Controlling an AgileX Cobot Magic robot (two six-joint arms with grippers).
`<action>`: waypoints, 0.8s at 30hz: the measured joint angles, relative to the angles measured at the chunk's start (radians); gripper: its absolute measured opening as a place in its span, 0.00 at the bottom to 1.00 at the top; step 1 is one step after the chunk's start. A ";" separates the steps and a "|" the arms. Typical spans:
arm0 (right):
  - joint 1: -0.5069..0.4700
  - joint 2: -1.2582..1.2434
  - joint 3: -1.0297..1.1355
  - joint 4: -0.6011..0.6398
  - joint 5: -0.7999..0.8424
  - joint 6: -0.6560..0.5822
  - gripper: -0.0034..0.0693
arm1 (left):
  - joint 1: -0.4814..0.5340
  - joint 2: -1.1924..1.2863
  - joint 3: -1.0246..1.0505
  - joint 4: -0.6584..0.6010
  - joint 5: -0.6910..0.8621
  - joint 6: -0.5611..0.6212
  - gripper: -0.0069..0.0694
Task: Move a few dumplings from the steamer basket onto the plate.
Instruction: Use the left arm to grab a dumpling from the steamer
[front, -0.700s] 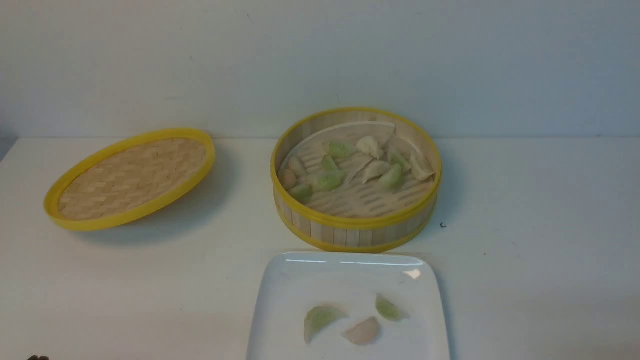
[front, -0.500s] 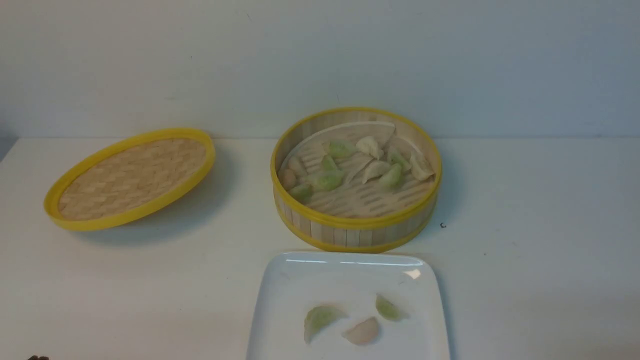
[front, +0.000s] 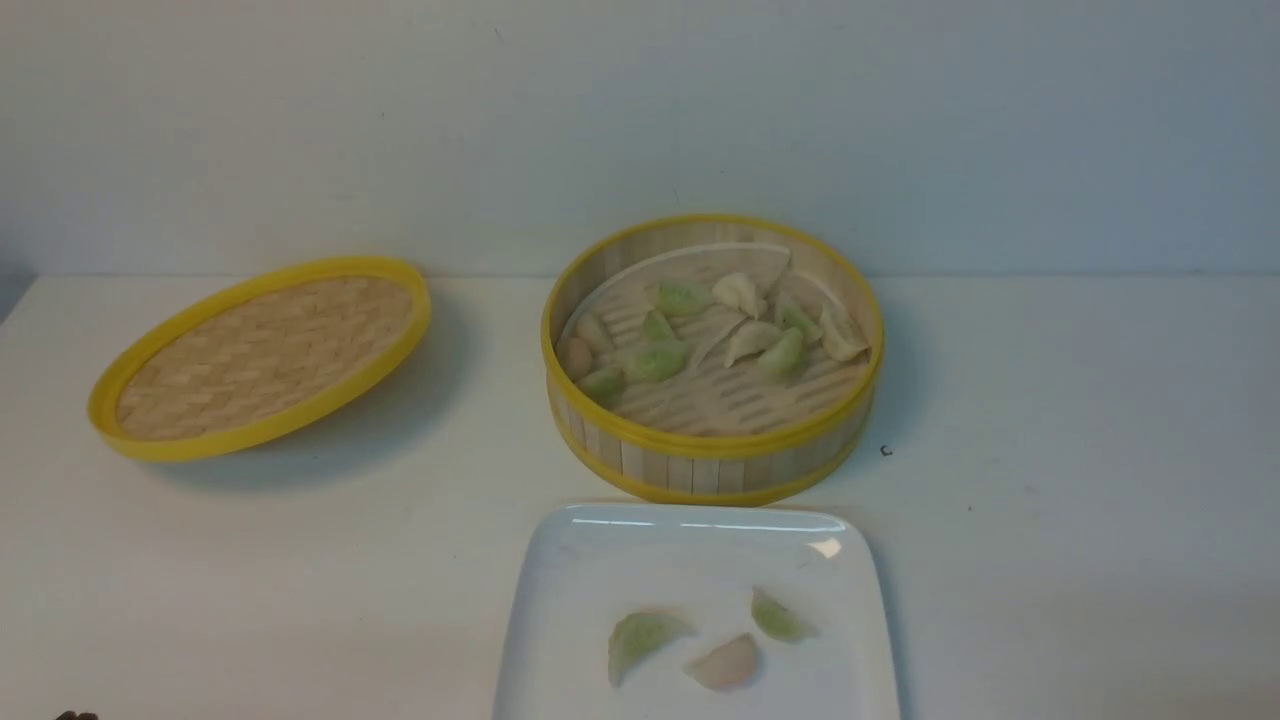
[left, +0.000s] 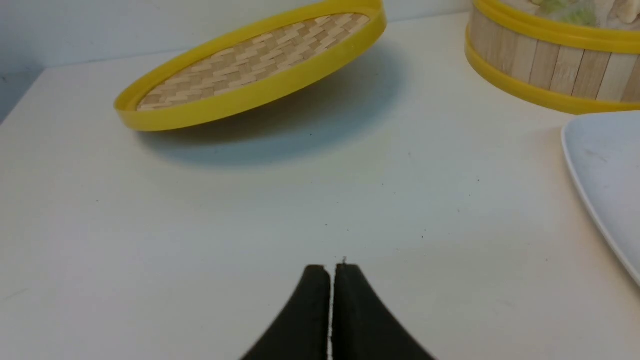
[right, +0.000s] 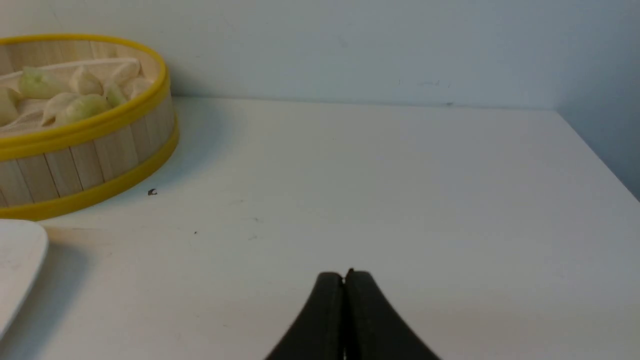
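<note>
White table (front: 1050, 400), pale wall behind. Woven lid (front: 262, 355) with a yellow rim sat on the robot's left side, tilted, one edge up off the table.

Steamer basket (front: 700, 465) stood centre, toward the wall, uncovered. Plate (front: 690, 560) lay just in front of it on the robot's side, close to touching; its near edge ran out of the front view.

Most dumplings (front: 655, 360) were in the basket, a loose cluster of green and cream ones across the slatted floor. Three were on the plate, near its middle: a green dumpling (front: 640, 640), a pinkish dumpling (front: 725, 662) and a smaller green dumpling (front: 775, 618), close together, apparently not touching.

Left gripper (left: 331, 272): jaws pressed together, nothing between them, low over bare table. Lid ahead of it; basket and plate off to its right, well apart from the tips.

Right gripper (right: 344, 279): jaws also pressed together, empty, low over bare table. Basket and a corner of the plate off to its left, well apart.

Neither gripper was near a dumpling.

Small dark speck (front: 885, 451) on the table just right of the basket.
</note>
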 joint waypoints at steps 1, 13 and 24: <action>0.000 0.000 0.000 0.000 0.000 0.000 0.03 | 0.000 0.000 0.000 0.000 0.000 0.000 0.08; 0.000 0.000 0.000 0.000 0.000 0.000 0.03 | 0.000 0.000 0.000 0.047 0.000 0.000 0.08; 0.000 0.000 0.000 0.000 0.000 0.000 0.03 | 0.000 0.000 0.000 0.089 0.001 0.000 0.08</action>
